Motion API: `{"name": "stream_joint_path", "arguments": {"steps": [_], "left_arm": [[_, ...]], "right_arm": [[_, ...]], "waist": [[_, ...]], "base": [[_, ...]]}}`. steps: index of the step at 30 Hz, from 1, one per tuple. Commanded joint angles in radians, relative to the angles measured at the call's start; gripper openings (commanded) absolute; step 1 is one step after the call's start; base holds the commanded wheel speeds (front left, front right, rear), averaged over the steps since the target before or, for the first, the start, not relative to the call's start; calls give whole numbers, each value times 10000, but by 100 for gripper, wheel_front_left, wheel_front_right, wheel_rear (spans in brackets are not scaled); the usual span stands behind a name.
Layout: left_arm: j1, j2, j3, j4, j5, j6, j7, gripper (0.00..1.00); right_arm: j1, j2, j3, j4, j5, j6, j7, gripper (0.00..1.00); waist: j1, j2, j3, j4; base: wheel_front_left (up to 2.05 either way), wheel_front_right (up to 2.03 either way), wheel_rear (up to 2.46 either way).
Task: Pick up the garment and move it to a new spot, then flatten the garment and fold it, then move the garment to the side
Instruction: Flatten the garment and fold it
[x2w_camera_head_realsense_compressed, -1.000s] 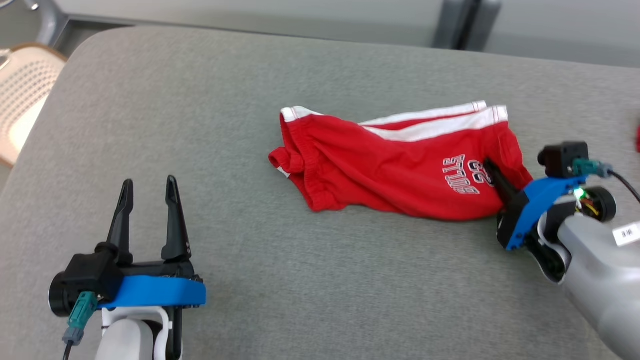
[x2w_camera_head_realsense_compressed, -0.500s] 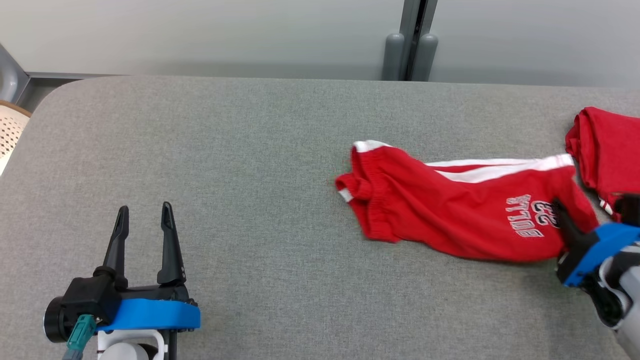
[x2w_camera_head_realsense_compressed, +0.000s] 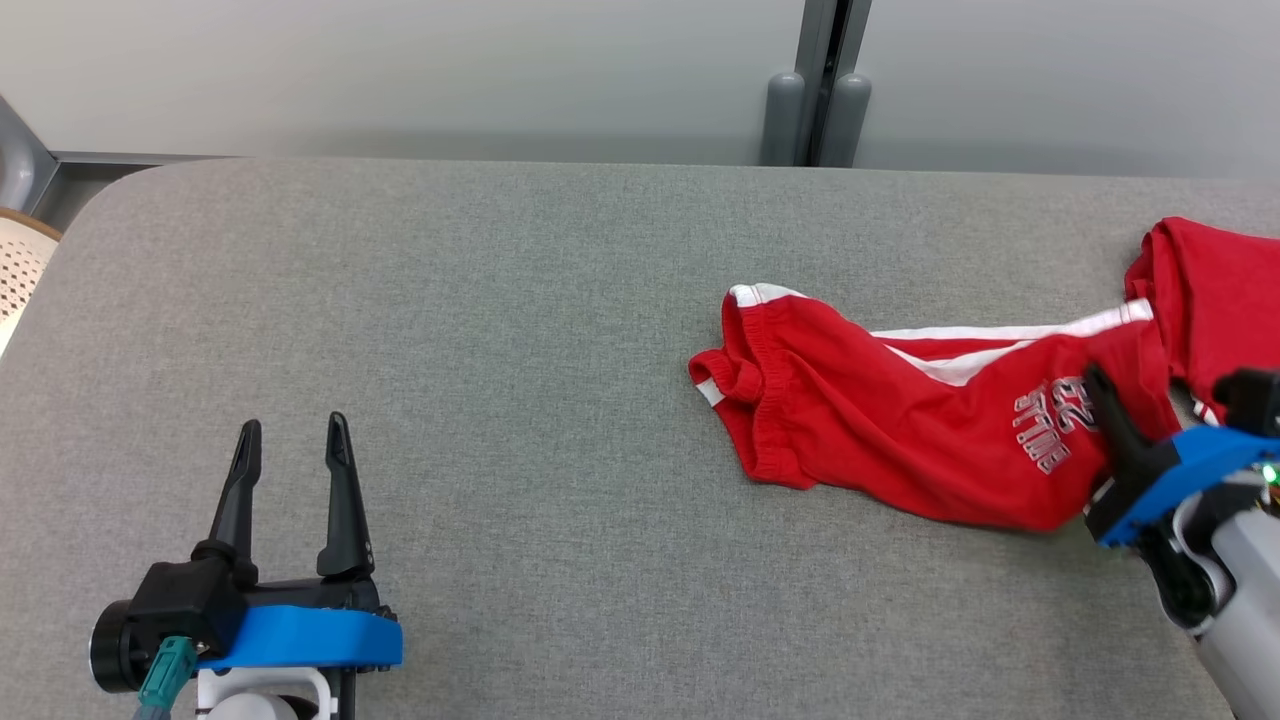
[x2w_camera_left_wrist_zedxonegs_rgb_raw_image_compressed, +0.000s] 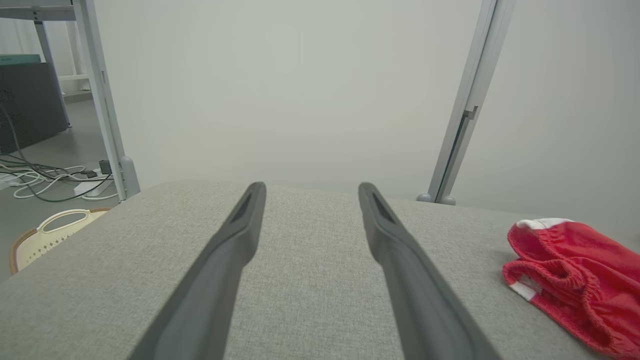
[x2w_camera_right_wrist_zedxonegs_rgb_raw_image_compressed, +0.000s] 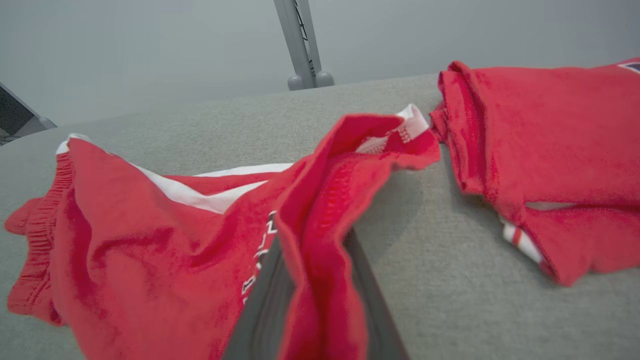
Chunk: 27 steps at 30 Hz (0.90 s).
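Note:
The garment (x2w_camera_head_realsense_compressed: 900, 430) is a pair of red shorts with white side stripes and white lettering, lying on the right half of the grey padded table (x2w_camera_head_realsense_compressed: 480, 300). My right gripper (x2w_camera_head_realsense_compressed: 1095, 385) is shut on its right hem, which is lifted and bunched. In the right wrist view the red cloth (x2w_camera_right_wrist_zedxonegs_rgb_raw_image_compressed: 150, 235) is folded between the dark fingers (x2w_camera_right_wrist_zedxonegs_rgb_raw_image_compressed: 262, 305). My left gripper (x2w_camera_head_realsense_compressed: 290, 430) hovers open near the front left with nothing in it, far from the shorts. In the left wrist view its fingers (x2w_camera_left_wrist_zedxonegs_rgb_raw_image_compressed: 240, 235) stand apart, and the elastic waistband end of the garment (x2w_camera_left_wrist_zedxonegs_rgb_raw_image_compressed: 565, 260) lies to the right.
A second red garment (x2w_camera_head_realsense_compressed: 1215, 300) lies at the table's far right edge, just beyond the held hem, also in the right wrist view (x2w_camera_right_wrist_zedxonegs_rgb_raw_image_compressed: 545, 135). A cream basket (x2w_camera_left_wrist_zedxonegs_rgb_raw_image_compressed: 50, 240) sits on the floor off the left end. A grey post (x2w_camera_head_realsense_compressed: 815, 110) stands behind the table.
The head camera swung right early on. Since then my right gripper has pulled the shorts slightly right and raised the hem, bunching the lettered end. The left gripper stayed open in place.

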<state>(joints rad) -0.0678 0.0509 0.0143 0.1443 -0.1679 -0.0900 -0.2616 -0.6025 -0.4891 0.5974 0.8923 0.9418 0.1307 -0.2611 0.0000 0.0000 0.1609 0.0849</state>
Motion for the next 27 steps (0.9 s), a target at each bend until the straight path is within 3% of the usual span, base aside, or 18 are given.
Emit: {"name": "stream_joint_path", "arguments": {"steps": [1, 13, 27], "left_arm": [[-73, -6, -30, -5, 17, -40, -46, 100], [-131, -6, -124, -21, -78, 11, -46, 100], [-268, -7, -326, 11, -245, 93, -46, 100]], "right_arm": [[-201, 68, -80, -102, -100, 1, -53, 0], [-775, 1153, 86, -1314, -1424, 1, -52, 0], [-619, 2420, 1417, -1085, -2082, 1, -34, 0]], "waist": [[0, 0, -12, -1], [0, 0, -64, 215], [0, 0, 173, 494]], "base": [[0, 0, 0], [0, 0, 0], [0, 0, 0]]}}
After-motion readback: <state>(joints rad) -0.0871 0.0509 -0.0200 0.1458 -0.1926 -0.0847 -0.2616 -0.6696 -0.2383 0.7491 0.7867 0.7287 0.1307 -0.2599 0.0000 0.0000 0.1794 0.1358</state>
